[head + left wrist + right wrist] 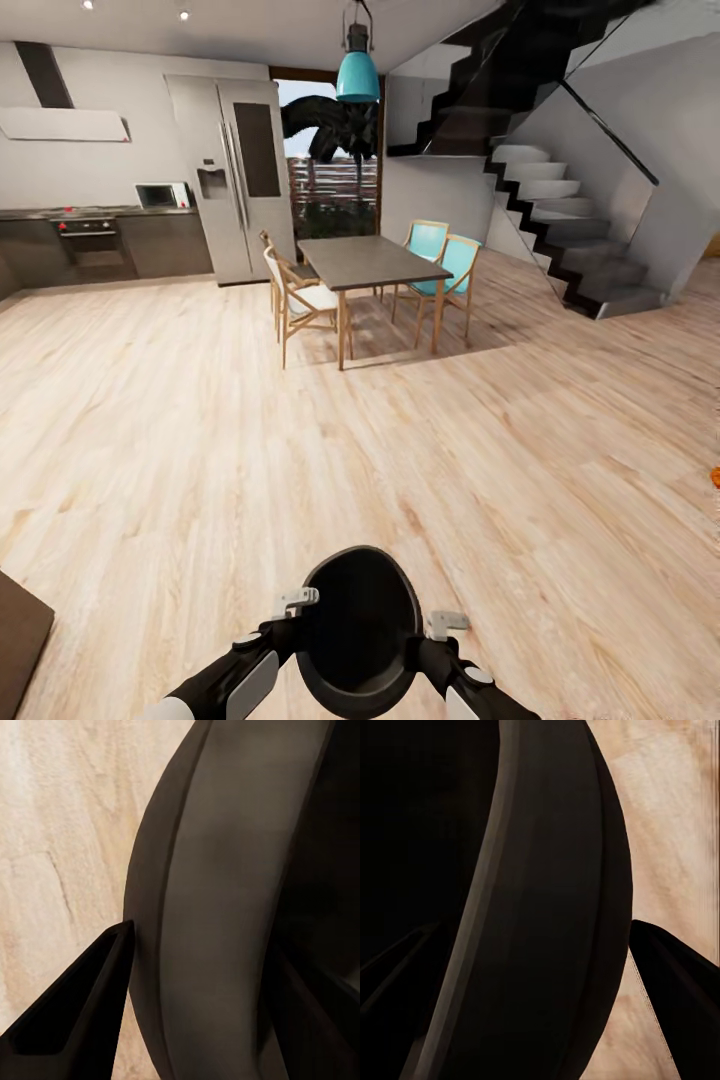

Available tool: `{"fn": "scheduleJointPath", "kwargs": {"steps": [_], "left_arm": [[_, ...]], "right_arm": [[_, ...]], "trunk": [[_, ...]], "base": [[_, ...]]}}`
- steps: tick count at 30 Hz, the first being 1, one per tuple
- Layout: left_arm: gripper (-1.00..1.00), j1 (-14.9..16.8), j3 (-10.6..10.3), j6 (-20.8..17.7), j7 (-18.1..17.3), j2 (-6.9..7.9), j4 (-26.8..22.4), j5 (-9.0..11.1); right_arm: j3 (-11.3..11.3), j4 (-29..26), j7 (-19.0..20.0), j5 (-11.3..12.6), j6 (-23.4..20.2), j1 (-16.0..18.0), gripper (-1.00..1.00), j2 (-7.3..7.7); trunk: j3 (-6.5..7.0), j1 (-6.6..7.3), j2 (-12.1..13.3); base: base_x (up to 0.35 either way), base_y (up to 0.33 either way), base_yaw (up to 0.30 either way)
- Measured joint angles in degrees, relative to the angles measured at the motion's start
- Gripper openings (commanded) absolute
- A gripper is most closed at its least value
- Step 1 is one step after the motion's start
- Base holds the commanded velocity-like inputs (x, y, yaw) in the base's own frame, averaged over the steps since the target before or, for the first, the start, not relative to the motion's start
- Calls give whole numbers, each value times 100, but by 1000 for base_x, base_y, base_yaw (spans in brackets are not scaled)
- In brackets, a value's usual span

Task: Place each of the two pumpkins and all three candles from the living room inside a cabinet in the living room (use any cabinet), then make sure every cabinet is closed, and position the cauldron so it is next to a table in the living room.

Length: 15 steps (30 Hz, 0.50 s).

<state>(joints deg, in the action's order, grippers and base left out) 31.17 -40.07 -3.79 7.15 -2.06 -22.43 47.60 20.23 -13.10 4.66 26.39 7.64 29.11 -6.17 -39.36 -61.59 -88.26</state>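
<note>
Head view: cauldron [360, 632] at 6 o'clock, carried over the wood floor [200, 430], left gripper [297, 602] on its rim at 9, right gripper [447, 624] at 3. Dining table [365, 262] at 12; orange sliver, maybe a pumpkin [715, 477], at 3. Left wrist view: fingers [82, 1020] straddle the cauldron wall [217, 907], clamped on it. Right wrist view: same, fingers [679, 997] pinching the rim [540, 930].
</note>
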Motion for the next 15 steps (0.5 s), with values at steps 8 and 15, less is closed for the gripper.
{"fn": "scheduleJointPath", "kwargs": {"steps": [8, 15], "left_arm": [[-100, 0, -5, 19, -11, 10, -7, 16], [-100, 0, -4, 22, -11, 17, -21, 14]], "right_arm": [[22, -29, -23, 1, -5, 0, -100, -1], [25, -44, -30, 1, -4, -2, -100, -1]], "trunk": [[43, 0, 0], [80, 0, 0]], "base": [[0, 0, -236], [0, 0, -236]]}}
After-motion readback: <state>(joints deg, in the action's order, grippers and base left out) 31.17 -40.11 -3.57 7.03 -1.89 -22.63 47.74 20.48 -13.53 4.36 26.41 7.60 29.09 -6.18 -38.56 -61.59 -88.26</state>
